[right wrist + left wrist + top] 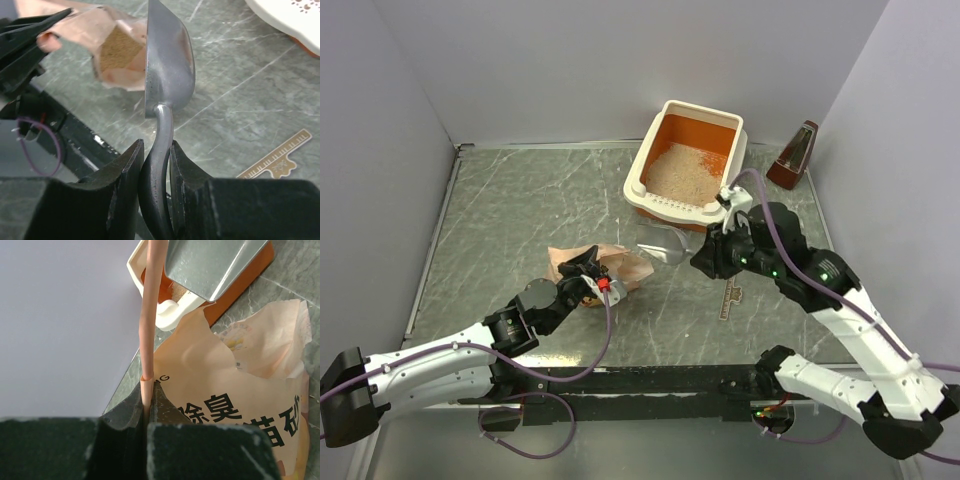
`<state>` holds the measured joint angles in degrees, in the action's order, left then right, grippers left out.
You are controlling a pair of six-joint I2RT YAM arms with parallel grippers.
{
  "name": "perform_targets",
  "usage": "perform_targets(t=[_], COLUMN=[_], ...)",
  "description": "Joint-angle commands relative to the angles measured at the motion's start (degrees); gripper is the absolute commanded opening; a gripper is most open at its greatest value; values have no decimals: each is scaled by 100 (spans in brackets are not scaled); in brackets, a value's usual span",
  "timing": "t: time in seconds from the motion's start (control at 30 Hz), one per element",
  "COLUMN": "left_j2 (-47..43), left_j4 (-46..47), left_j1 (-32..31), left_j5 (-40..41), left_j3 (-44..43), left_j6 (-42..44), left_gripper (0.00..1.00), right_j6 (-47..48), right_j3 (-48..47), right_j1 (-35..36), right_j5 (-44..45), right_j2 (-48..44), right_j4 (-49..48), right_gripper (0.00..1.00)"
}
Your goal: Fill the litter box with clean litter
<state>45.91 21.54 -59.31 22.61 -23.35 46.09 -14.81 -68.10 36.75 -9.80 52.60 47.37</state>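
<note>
The litter box (670, 203) stands at the far edge of the surface (520, 220), slightly right of centre, with clean litter (682, 170) covering part of its orange floor. The left pincer (146, 392) is closed tight on a thin edge of the peach bag (235, 390), holding the mouth up. The right pincer (156, 155) is clamped on the narrow curved handle of the metal scoop (170, 65), which hangs between the bag mouth and the box's near wall. Hazard 1: the bag is held by one pinched edge only, so a push from the scoop could pull it free and collapse the mouth. Hazard 2: the handle is slim and rounded, so a loaded bowl could roll in the grip and shed granules on the surface (whether it carries any load cannot be told). Hazard 3: the bowl could strike the box's near rim on the way across. Inventory: one litter box, one bag, one scoop, one ruler (730, 298), one brown wedge-shaped object (794, 156), two pincers.
</note>
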Motion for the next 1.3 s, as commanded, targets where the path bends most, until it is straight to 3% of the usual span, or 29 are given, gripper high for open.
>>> perform_targets(t=[0.0,0.2,0.63,1.27], left_j2=[-21,-21,-12,-12], left_j4=[412,412,404,360], left_j1=[-63,-63,-63,-81], left_j5=[-20,-11,15,-64], left_j3=[-108,-117,-108,-143], left_j6=[58,50,67,41], left_gripper=[1,1,1,1], right_j6=[-136,-119,-189,-163], right_j3=[-55,-20,358,-344], right_j1=[7,25,130,737], right_j5=[-469,-768,-1006,-1120], right_j2=[-338,-382,22,2043], right_j4=[122,299,-246,-571], right_gripper=[0,0,0,0])
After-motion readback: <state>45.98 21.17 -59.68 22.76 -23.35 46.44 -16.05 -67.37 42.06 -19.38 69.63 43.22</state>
